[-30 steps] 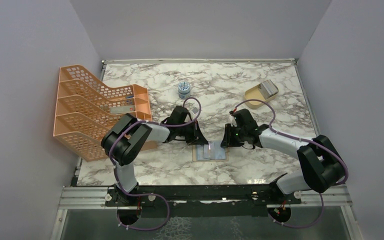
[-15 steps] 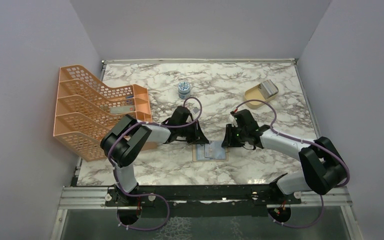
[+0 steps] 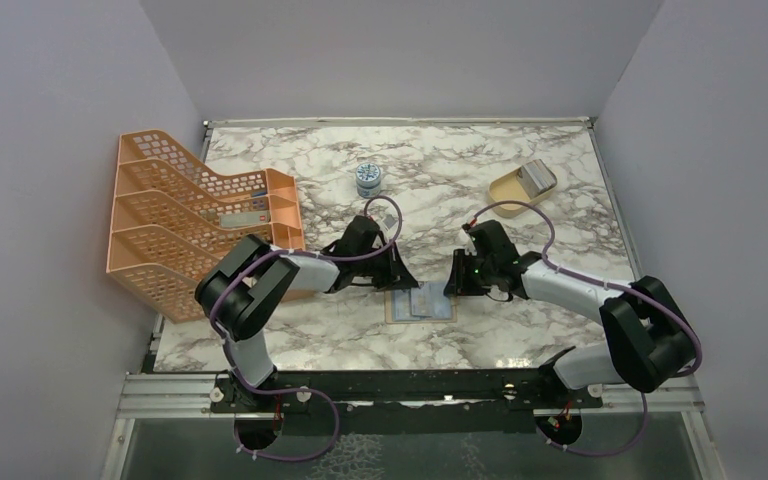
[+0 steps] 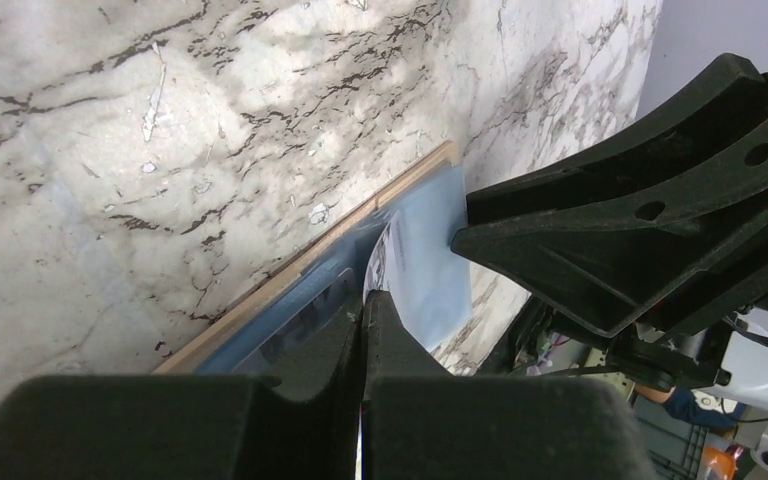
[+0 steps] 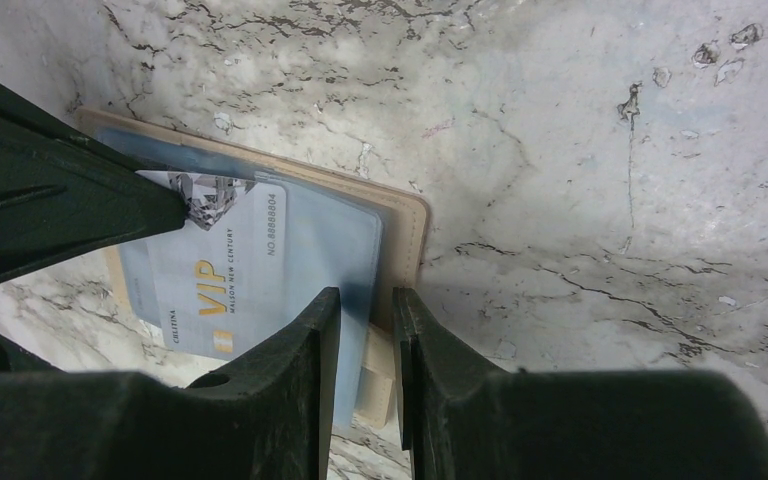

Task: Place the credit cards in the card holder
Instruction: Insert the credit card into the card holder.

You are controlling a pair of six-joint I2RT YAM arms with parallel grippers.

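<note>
My left gripper point(image 4: 364, 305) is clenching the VIP card point(image 5: 225, 265) over the open card holder point(image 5: 410, 215), near centre; it looks not yet pocketed. My right gripper point(image 5: 367, 300) is straddling the holder's right edge, and I cannot tell whether it is pinching.

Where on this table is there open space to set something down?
Bare marble: between the round container and the beige dish, and the near strip in front of the card holder. Crowded: the centre, where the left gripper and right gripper work the credit card; the orange file rack fills the left.
</note>
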